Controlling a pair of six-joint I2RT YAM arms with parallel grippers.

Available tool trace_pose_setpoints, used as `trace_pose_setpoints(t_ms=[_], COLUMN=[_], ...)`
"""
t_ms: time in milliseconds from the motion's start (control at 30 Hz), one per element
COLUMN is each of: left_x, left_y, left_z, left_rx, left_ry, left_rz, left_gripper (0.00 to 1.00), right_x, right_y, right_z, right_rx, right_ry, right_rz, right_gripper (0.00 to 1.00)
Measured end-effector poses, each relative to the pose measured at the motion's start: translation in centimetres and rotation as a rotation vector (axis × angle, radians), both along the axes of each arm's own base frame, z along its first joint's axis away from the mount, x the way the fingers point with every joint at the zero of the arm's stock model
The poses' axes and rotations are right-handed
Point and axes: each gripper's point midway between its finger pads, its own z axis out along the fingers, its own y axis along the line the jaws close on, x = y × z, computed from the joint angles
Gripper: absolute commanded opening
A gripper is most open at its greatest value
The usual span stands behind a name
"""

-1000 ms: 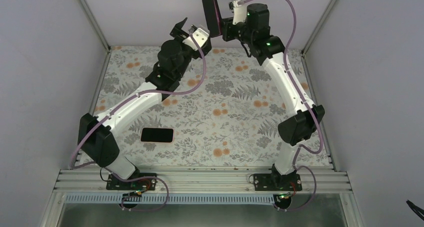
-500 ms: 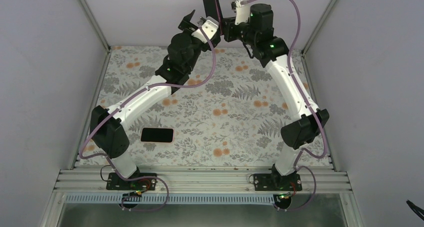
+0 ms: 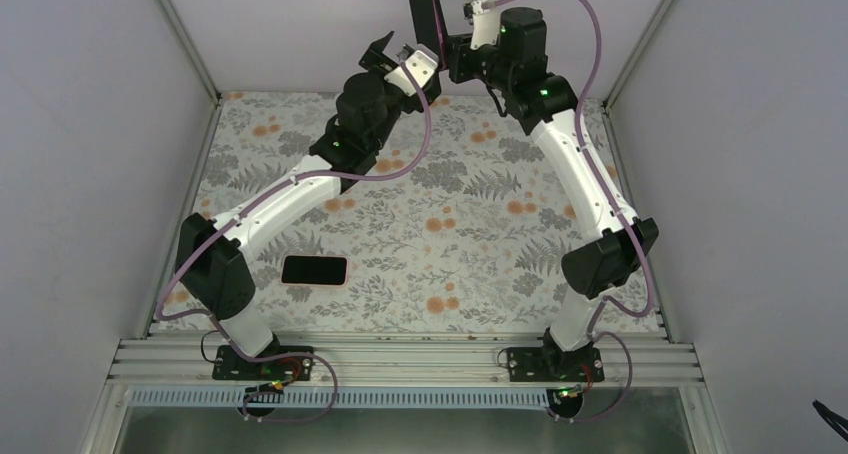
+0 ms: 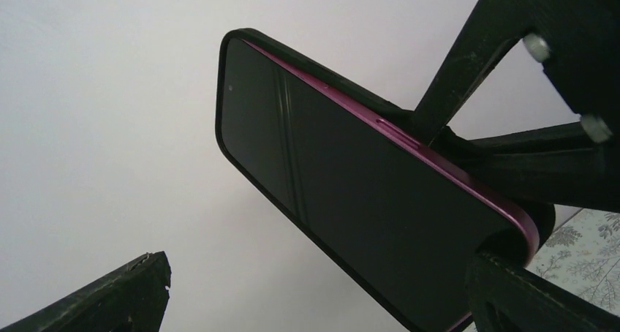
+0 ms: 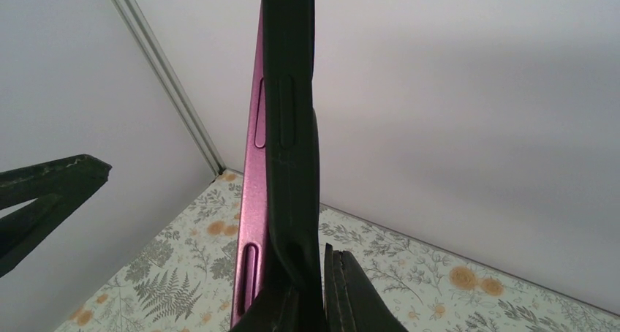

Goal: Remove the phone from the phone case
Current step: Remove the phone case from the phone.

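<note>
Separation has started: the right gripper [image 3: 447, 52] pinches the bottom of the cased magenta phone [image 4: 343, 193], upright in mid-air; the left gripper [image 3: 398, 50] hovers spread beside it and likely must grip the phone itself

Top view high behind, facing down; both wrist views close, sharing the phone [image 4: 329, 200]

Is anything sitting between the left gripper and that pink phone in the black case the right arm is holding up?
Nothing visible. The open left gripper faces the dark screen of the magenta phone in its black case across bare air. The right gripper clamps only one end.
</note>
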Motion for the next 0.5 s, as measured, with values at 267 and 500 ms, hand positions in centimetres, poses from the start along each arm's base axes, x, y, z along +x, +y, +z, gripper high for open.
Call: trace_pose_setpoints(t_ms=[267, 500], left_x=[0.04, -0.06], left_y=[-0.04, -0.42], left_z=[-0.37, -0.62], left_rx=[-0.010, -0.010], left_ry=[0.019, 0.032], left_rz=[-0.004, -0.028], left_gripper=[1.00, 1.00], right_x=[0.05, 0.22], right_y=[-0.01, -0.18], right_z=[-0.19, -0.48], right_rx=[-0.002, -0.008], right_ry=[0.004, 0.008], right_rz=[-0.002, -0.015], right_gripper=[0.03, 0.03])
